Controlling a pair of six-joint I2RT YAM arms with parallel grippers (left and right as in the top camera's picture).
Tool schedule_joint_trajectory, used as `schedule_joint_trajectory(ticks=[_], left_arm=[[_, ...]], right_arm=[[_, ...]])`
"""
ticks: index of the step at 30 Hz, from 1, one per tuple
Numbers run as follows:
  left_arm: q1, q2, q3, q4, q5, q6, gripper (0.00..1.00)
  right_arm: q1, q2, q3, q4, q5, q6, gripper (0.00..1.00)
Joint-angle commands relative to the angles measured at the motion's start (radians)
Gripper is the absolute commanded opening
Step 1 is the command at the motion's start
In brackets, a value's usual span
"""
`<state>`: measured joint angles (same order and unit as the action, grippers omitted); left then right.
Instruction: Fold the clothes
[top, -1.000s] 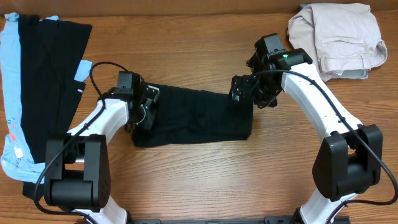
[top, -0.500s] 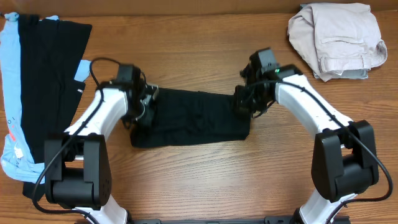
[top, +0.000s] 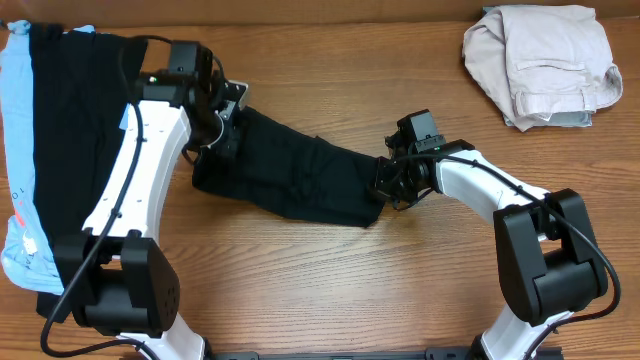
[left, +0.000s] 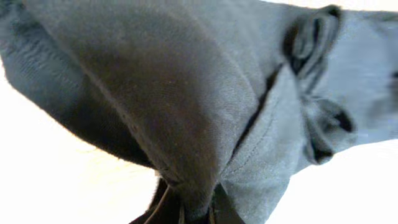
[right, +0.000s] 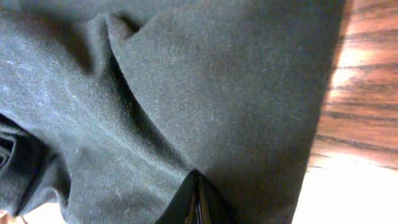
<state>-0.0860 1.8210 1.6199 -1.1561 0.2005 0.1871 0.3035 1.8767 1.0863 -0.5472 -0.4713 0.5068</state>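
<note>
Your left gripper (top: 226, 128) is pinched shut on the upper-left end of the black garment (top: 300, 178), with cloth bunched between its pressed-together fingers. Your right gripper (top: 390, 183) is clamped the same way on the lower-right end, no gap showing in its wrist view. The garment lies mid-table (top: 300, 290), long axis diagonal from upper left to lower right, strung between the hands with each arm at its own end. My judgement: the fold turns on carrying one end along that axis toward the other.
</note>
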Motion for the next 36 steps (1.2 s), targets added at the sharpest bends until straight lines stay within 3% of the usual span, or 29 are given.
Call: schedule_joint_trajectory(ticks=[1,14,20,30,36], left_arm=[[-0.037,0.002,0.055,-0.011,0.125,0.019,0.04],[-0.369,0.04,0.052,0.091,0.15,0.011,0.04],[-0.48,0.16,0.052,0.164,0.105,-0.109,0.04],[-0.5,0.21,0.052,0.237,0.114,-0.188,0.04],[-0.509,0.21,0.052,0.244,0.115,-0.188,0.04]], right_arm=[[0.004,-0.016,-0.008,0.011,-0.021,0.039,0.04],[0.004,-0.016,-0.008,0.013,-0.028,0.048,0.04],[0.004,-0.016,-0.008,0.011,-0.032,0.048,0.04],[-0.039,-0.026,0.017,0.022,-0.104,0.047,0.04],[-0.192,-0.205,0.112,-0.063,-0.16,0.043,0.04]])
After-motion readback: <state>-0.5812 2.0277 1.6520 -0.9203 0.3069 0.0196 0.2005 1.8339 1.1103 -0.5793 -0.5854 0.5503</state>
